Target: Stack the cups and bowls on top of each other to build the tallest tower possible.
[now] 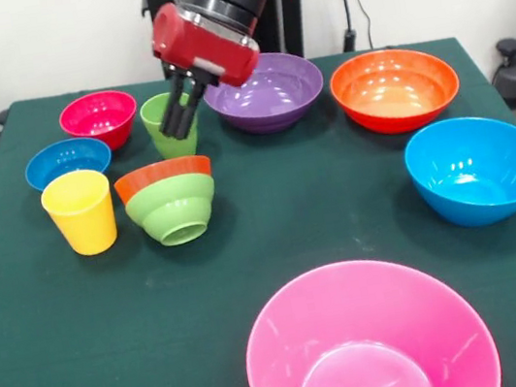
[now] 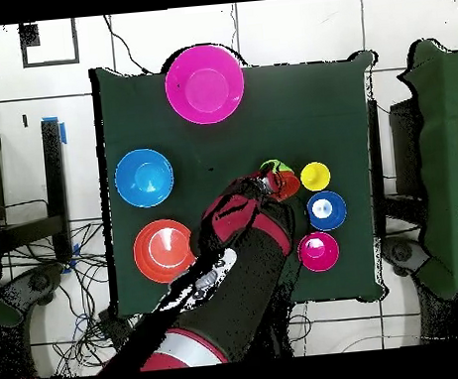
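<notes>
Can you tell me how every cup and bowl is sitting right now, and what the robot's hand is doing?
yellow cup: upright, alone.
light green cup: upright, gripper fingers in front of it.
small green bowl: tipped on its side, nested with the orange-red bowl.
magenta-red bowl, dark blue bowl, purple bowl, orange bowl, light blue bowl, pink bowl: upright, empty, unstacked.
gripper: above the tipped bowls; grip unclear.
</notes>
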`<state>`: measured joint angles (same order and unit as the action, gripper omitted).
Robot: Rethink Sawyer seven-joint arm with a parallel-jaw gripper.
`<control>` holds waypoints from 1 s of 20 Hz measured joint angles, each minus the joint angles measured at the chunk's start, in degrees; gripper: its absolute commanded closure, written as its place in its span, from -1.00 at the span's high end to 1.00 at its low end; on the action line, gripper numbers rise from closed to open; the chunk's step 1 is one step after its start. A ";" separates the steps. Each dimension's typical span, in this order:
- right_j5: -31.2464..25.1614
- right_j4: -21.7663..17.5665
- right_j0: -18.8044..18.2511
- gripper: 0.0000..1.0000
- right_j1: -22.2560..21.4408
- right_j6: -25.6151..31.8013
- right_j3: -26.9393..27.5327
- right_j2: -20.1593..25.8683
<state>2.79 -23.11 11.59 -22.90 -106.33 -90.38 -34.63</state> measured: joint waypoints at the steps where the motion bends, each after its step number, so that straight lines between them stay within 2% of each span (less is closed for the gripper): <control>1: 0.00 0.01 0.38 -1.00 0.59 0.00 0.00 -0.09; 10: 0.39 0.04 1.30 -1.00 5.93 0.00 -0.07 -0.26; 20: 6.14 -1.16 -1.48 -1.00 6.62 0.00 -1.66 -0.26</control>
<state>8.93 -24.27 10.11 -16.28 -106.33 -92.04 -34.89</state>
